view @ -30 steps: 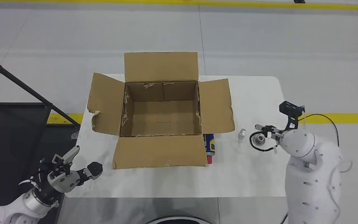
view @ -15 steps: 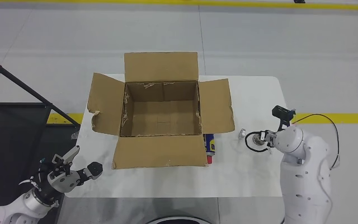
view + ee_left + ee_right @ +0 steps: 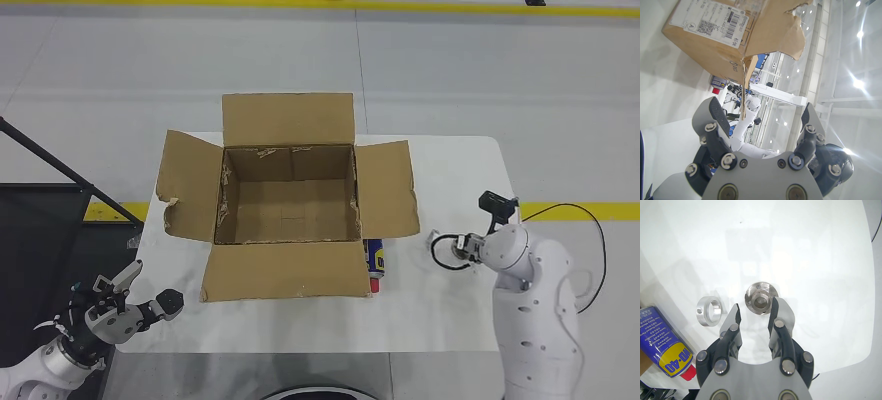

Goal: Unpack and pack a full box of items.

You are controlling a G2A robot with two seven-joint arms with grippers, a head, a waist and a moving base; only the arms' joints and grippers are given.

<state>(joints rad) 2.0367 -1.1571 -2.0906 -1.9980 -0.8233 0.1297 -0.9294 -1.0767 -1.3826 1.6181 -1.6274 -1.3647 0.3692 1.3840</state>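
Cardboard box (image 3: 285,270) is set mid-table, flaps spread. Steel flanged hub (image 3: 761,300) is laid flat near the right edge of the table (image 3: 460,180), with an aluminium ring (image 3: 709,311) just beside it toward the box. A spray can (image 3: 664,344) is tucked against the box's near right corner. Right gripper (image 3: 755,311) is held over the hub, claw released, nothing grasped, with one pad close beside the boss. Left gripper (image 3: 762,109) is parked off the near left corner, likewise released and empty. Hub is judged rigid, heavy for its size and slick — best pinched across the raised boss, not the thin flange rim.
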